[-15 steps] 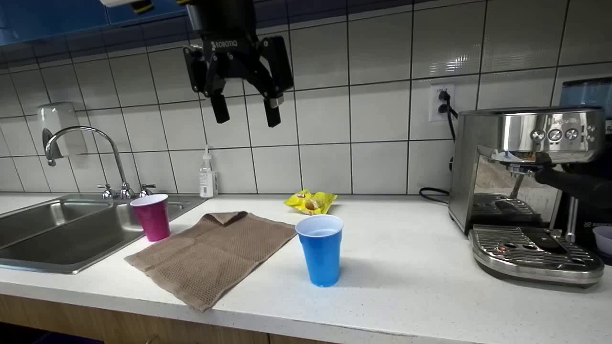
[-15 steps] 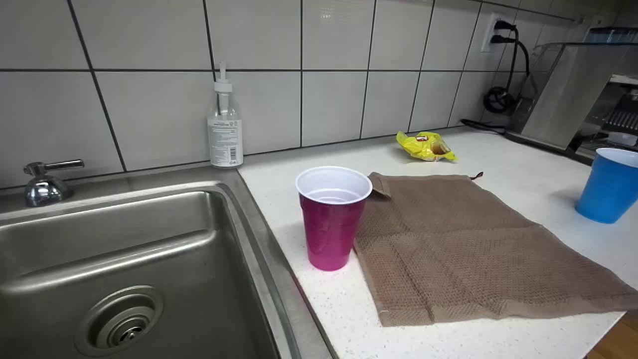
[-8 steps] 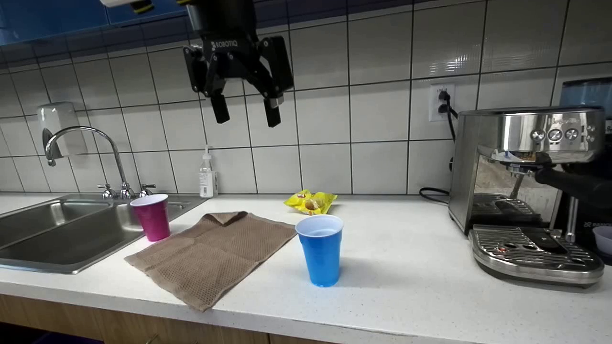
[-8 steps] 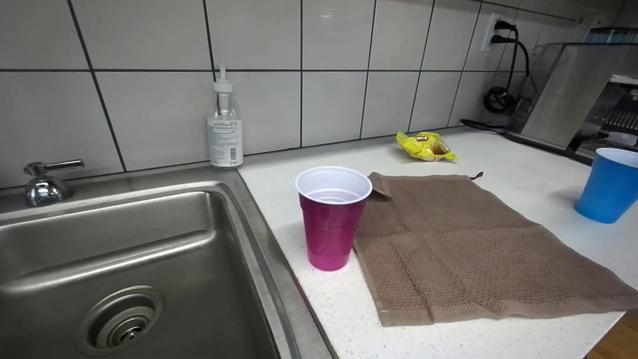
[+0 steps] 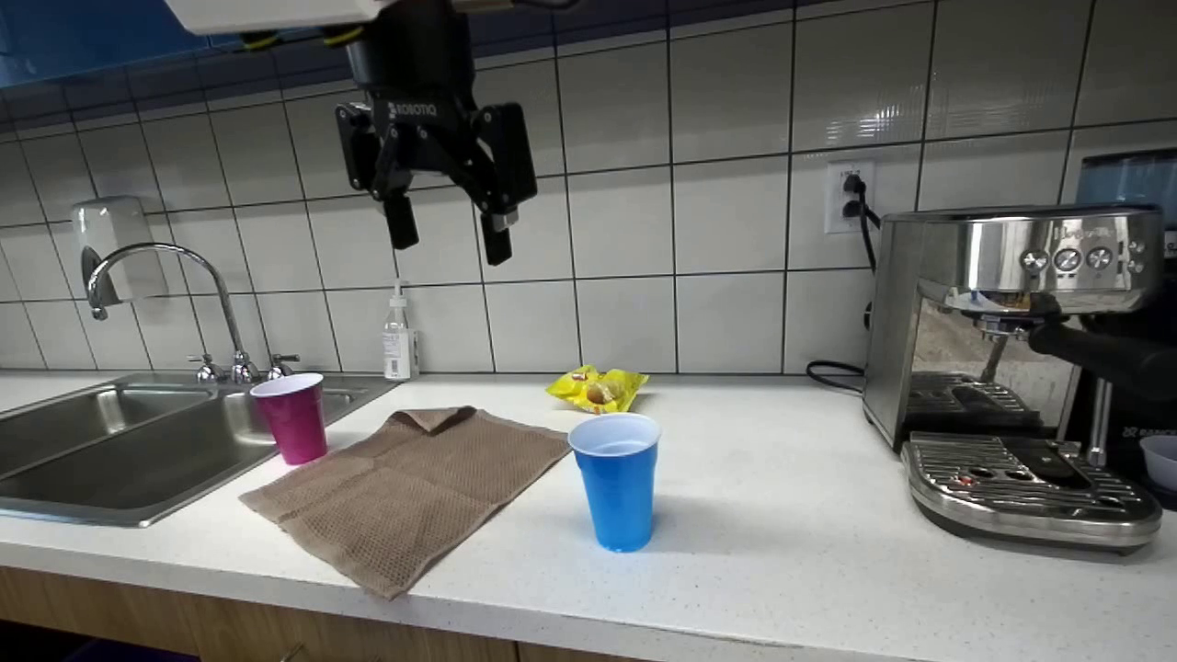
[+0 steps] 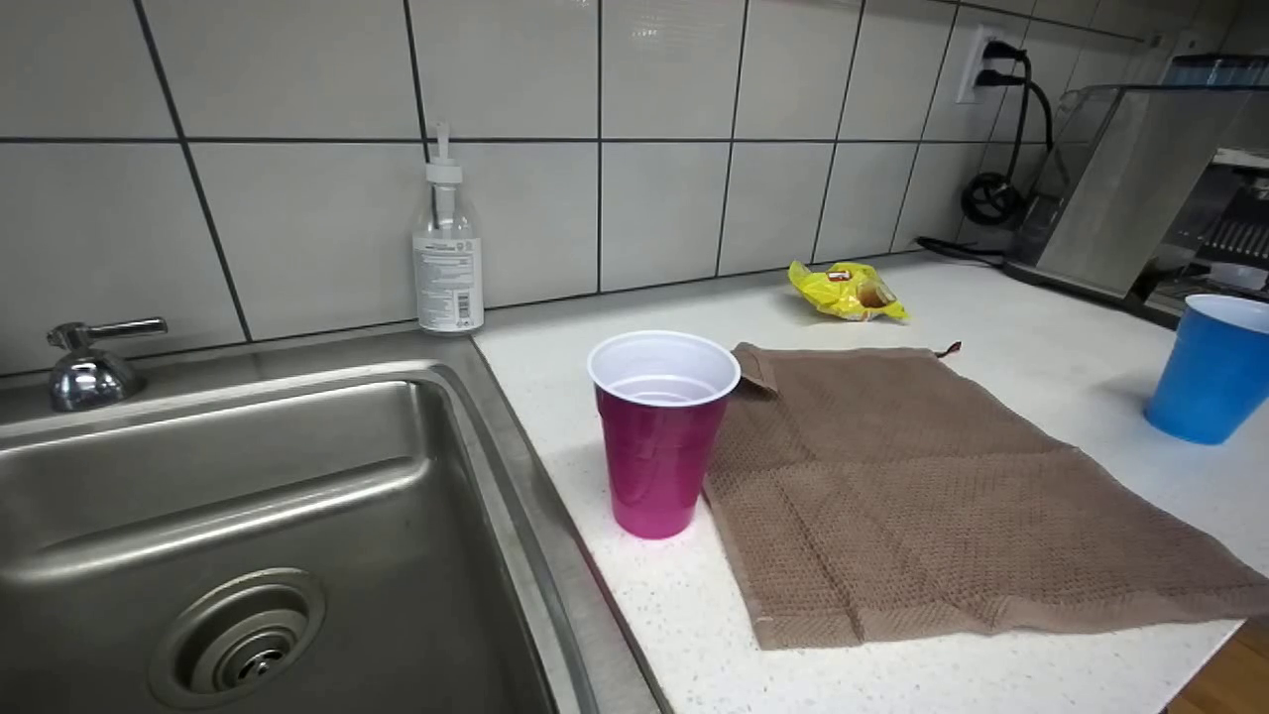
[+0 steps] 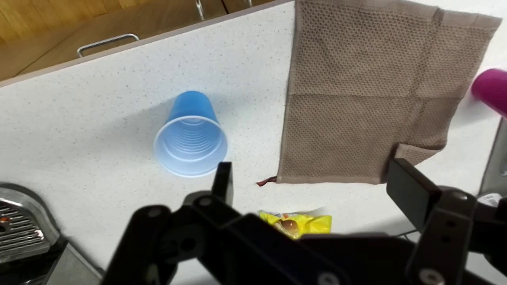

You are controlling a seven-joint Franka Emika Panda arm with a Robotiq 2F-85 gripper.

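- Bearings from the brown towel (image 5: pixel 414 501) as clock centre, in an exterior view.
- Nine o'clock: steel sink (image 5: pixel 119 464). A knock from three o'clock might have sent the magenta cup (image 5: pixel 292 420), upright at ten just beside the towel, over its edge.
- Centre: towel lay flat on the counter (image 5: pixel 782 561), one corner by the front edge; a clumsy pinch could have bunched it against that cup.
- Twelve, high overhead: gripper (image 5: pixel 450 248), fingers spread, nothing between them. A low sweep at that width might have clipped a cup.
- Two o'clock: yellow packet (image 5: pixel 598 390), crumpled; wrapper probably slippery.
- Three o'clock: blue cup (image 5: pixel 618 496), upright; looked light, so a sideways brush could have tipped it.
- Count: one sink; two coloured cups; one towel; one gripper, two fingers; one packet.
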